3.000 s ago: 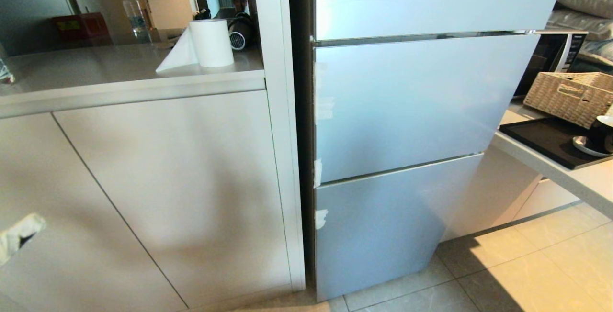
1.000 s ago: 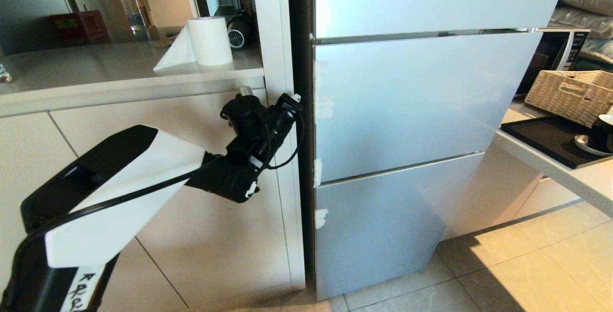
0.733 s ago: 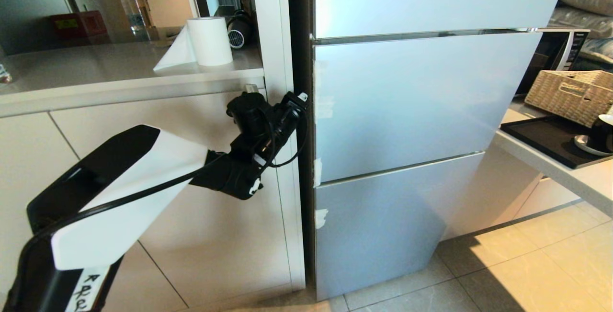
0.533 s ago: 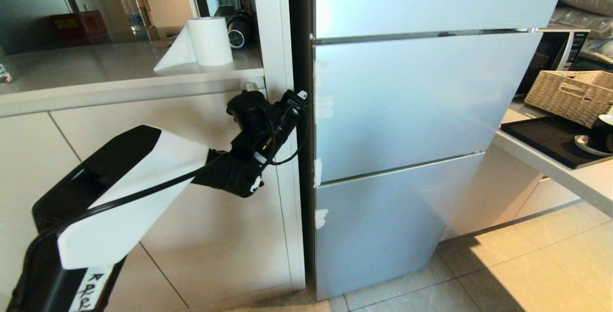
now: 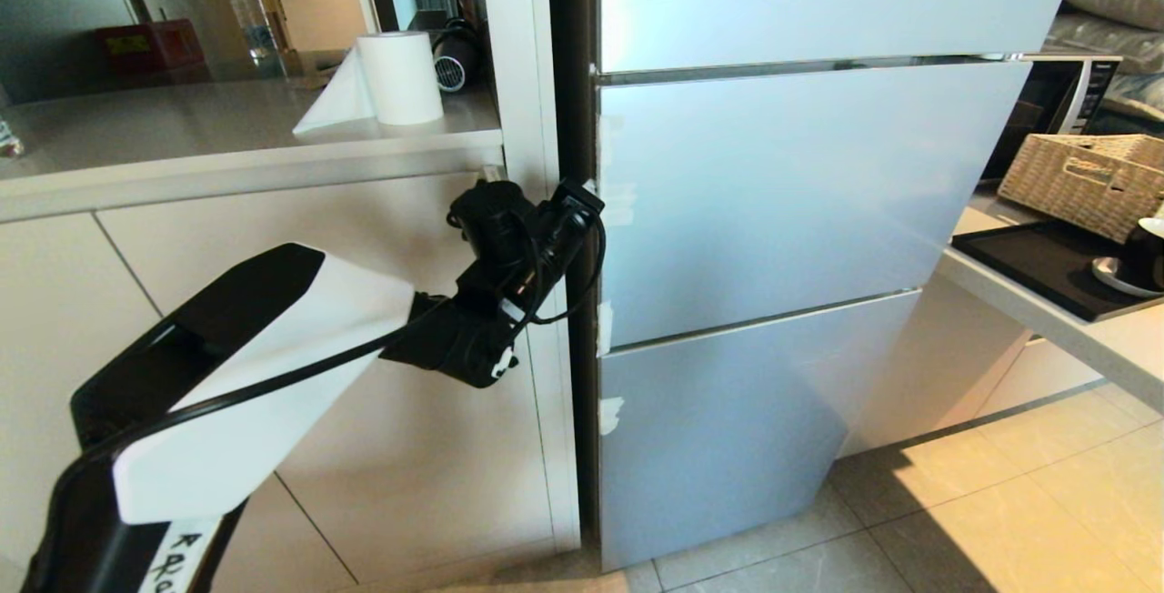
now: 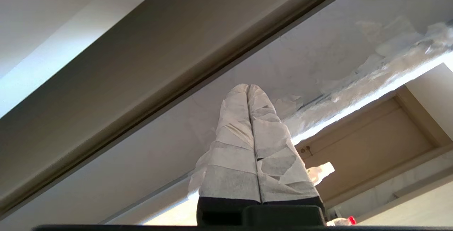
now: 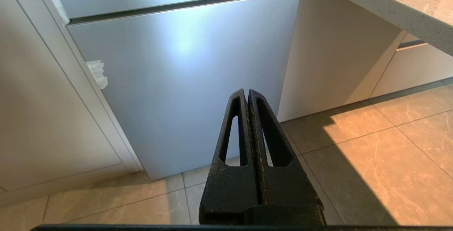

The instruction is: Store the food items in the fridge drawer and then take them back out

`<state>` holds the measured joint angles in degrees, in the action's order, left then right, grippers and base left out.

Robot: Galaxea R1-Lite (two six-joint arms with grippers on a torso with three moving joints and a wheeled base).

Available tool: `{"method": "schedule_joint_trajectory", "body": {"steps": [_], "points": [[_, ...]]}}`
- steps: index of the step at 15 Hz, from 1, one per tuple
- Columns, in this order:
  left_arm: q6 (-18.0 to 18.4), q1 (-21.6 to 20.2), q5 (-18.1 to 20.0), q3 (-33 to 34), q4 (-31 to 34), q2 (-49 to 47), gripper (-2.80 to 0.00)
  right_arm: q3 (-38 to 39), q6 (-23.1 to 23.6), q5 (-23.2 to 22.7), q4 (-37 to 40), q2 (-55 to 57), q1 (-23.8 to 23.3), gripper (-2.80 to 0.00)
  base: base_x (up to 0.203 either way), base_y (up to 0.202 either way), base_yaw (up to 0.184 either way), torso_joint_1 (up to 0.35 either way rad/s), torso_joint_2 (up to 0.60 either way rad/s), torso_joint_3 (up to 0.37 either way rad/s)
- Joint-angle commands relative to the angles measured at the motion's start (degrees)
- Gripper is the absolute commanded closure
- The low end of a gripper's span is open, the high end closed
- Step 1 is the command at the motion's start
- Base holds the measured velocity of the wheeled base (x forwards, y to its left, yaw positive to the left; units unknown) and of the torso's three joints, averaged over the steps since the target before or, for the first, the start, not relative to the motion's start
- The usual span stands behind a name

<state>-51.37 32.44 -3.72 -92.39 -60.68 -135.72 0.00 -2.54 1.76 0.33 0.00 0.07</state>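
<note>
From my head camera, my left arm (image 5: 273,366) reaches up from the lower left, and my left tool (image 5: 587,197) sits at the left edge of the fridge's middle door (image 5: 782,193), in the dark gap between that door and the white cabinet panel (image 5: 523,75). The fridge (image 5: 800,11) stands upright with all three silver fronts shut, so the fridge drawer and the food items are hidden from me; I cannot say which way they lie. To the left, a grey counter (image 5: 182,129) carries a white paper roll (image 5: 400,76) with a water bottle (image 5: 247,20) behind it. To the right, another counter (image 5: 1091,338) holds a black tray (image 5: 1028,266), a woven basket (image 5: 1082,176) and a microwave (image 5: 1055,97). The floor (image 5: 1000,520) is beige tile with a sunlit patch.

From my left wrist, my left tool's (image 6: 248,87) paper-wrapped fingers (image 6: 233,146) are pressed together, holding nothing, their tips against the pale door surface beside a dark strip.

From my right wrist, my right tool (image 7: 247,93) hangs low with its black fingers (image 7: 230,153) closed and empty, pointing toward the bottom fridge door (image 7: 184,68) and the tiled floor.
</note>
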Motion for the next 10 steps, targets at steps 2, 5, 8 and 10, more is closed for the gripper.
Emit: {"method": "schedule_joint_trajectory", "body": {"steps": [2, 5, 8, 10], "points": [[-0.2, 0.8, 1.3, 2.6, -0.4, 0.8, 0.00, 0.1, 0.0, 0.0, 0.0, 0.0, 0.0, 0.00, 0.000, 0.000, 0.000, 0.000, 0.00, 0.000], [-0.2, 0.9, 4.3, 4.6, -0.4, 2.0, 0.00, 0.0, 0.0, 0.0, 0.0, 0.0, 0.0, 0.00, 0.000, 0.000, 0.000, 0.000, 0.00, 0.000], [-0.2, 1.0, 4.6, 4.9, -0.4, 1.9, 0.00, 0.1, 0.0, 0.0, 0.0, 0.0, 0.0, 0.00, 0.000, 0.000, 0.000, 0.000, 0.00, 0.000], [-0.2, 1.0, 4.6, 5.0, -0.4, 1.9, 0.00, 0.1, 0.0, 0.0, 0.0, 0.0, 0.0, 0.00, 0.000, 0.000, 0.000, 0.000, 0.00, 0.000]]}}
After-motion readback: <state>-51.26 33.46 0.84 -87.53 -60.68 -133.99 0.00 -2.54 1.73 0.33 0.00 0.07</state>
